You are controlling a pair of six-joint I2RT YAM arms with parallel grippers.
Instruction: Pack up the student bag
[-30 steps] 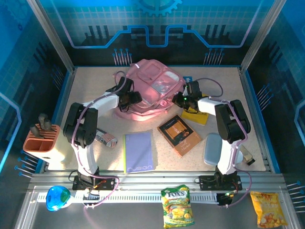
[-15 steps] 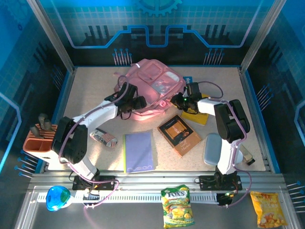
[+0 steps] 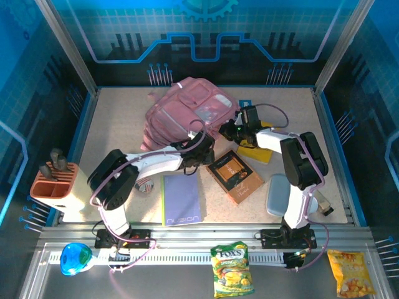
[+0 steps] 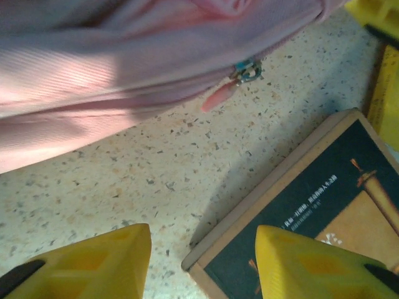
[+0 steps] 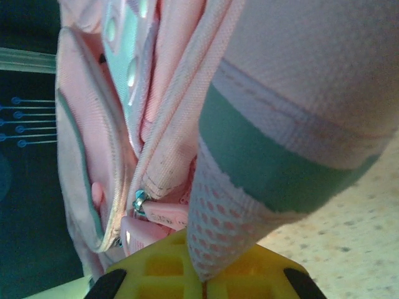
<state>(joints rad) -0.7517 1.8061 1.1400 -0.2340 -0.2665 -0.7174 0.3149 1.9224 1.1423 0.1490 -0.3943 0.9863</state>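
The student bag [image 3: 184, 112], large, soft and pink, lies at the back middle of the table. My right gripper [image 3: 228, 130] is at the bag's right side. In the right wrist view its yellow fingers [image 5: 168, 274] are shut on the bag's white mesh fabric [image 5: 224, 237], which has a teal band. My left gripper [image 3: 198, 153] hovers low at the bag's front edge. In the left wrist view it [image 4: 202, 261] stands open over bare table and the corner of a brown book [image 4: 312, 205]. The bag's pink zip pull [image 4: 219, 98] hangs just ahead.
A brown book [image 3: 235, 175] and a purple notebook [image 3: 182, 196] lie in front of the bag. A yellow item [image 3: 257, 152] sits under the right arm, with a grey-blue case [image 3: 278, 194] nearer. A striped pouch [image 3: 143, 182] and an orange holder [image 3: 53, 184] are on the left. Snack bags [image 3: 232, 269] lie on the front rail.
My left arm swung from the bag's left side down and right to its front edge, and its jaws narrowed. The bag shifted and turned. The right gripper closed on the fabric.
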